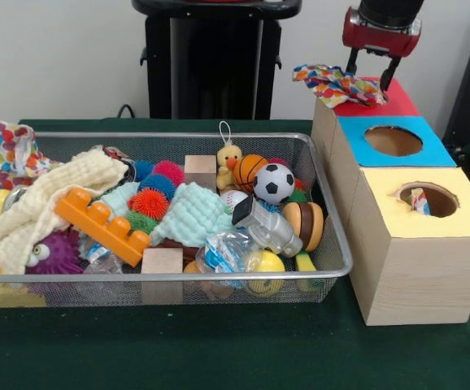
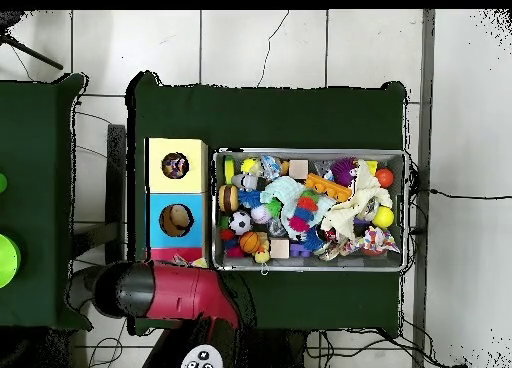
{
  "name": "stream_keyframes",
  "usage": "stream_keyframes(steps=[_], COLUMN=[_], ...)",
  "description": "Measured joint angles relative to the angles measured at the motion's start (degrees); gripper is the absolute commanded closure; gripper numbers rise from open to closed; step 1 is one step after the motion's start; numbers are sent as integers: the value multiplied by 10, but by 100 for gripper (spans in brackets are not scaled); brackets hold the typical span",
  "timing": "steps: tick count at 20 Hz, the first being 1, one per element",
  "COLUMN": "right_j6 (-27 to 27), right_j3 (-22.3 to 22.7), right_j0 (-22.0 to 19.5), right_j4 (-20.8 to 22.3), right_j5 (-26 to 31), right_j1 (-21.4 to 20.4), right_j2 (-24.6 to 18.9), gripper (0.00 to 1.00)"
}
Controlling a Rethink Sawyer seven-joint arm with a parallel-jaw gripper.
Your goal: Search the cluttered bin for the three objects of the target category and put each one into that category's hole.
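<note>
Gripper [image 1: 373, 75], red-bodied with black fingers spread apart, hangs over the red-topped box section, its tips at a crumpled polka-dot fabric piece [image 1: 337, 84] lying there. A second dotted piece [image 1: 419, 200] pokes from the yellow-surrounded round hole [image 1: 428, 198]. A third [image 1: 15, 152] drapes the silver wire-mesh bin's [image 1: 326, 207] corner.

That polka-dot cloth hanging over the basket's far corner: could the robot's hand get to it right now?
Probably yes. The polka-dot cloth is draped over the basket rim with nothing on top of it. But the hand sits over the boxes with another dotted cloth beneath it.
</note>
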State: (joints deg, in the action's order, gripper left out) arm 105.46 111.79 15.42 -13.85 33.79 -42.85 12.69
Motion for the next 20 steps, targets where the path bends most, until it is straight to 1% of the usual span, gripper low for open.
stream_keyframes(steps=[6,14,20], right_j6=[0,0,0], right_j3=[0,0,0], right_j0=[1,13,13], right_j4=[-1,-1,-1], right_j5=[0,0,0], right_j1=[-19,-20,-26], right_j2=[0,0,0], gripper=[0,0,0])
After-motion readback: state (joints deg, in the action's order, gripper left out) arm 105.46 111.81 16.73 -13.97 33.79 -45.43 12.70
